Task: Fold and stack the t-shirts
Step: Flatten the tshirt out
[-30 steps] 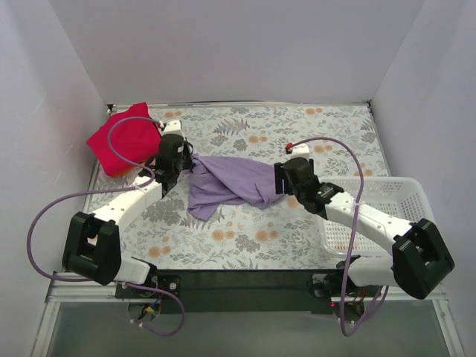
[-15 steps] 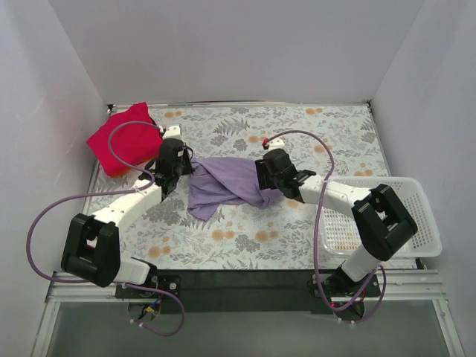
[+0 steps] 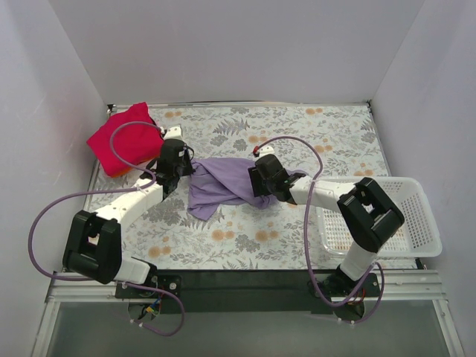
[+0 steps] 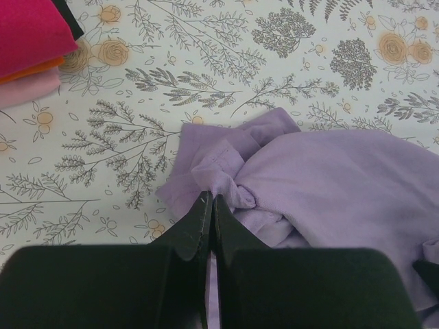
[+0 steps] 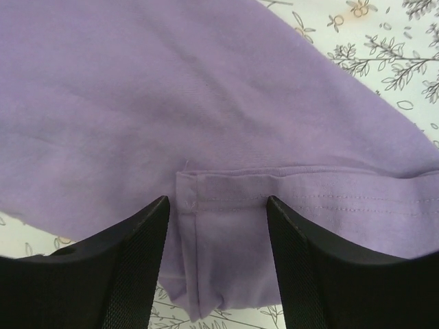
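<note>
Floral-print table (image 3: 253,242) between white walls — lavender t-shirt (image 3: 223,182) lies crumpled mid-table. The left gripper (image 4: 209,200) is pinched tight on its left edge, and the right gripper (image 5: 216,203) has its fingers apart over a hem on its right side. At the far left sits the red t-shirt (image 3: 119,141), folded.

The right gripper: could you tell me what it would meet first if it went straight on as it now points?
Most likely the pale lavender cloth t-shirt: its stitched hem lies right ahead of the open right gripper, though depth is unclear.
</note>
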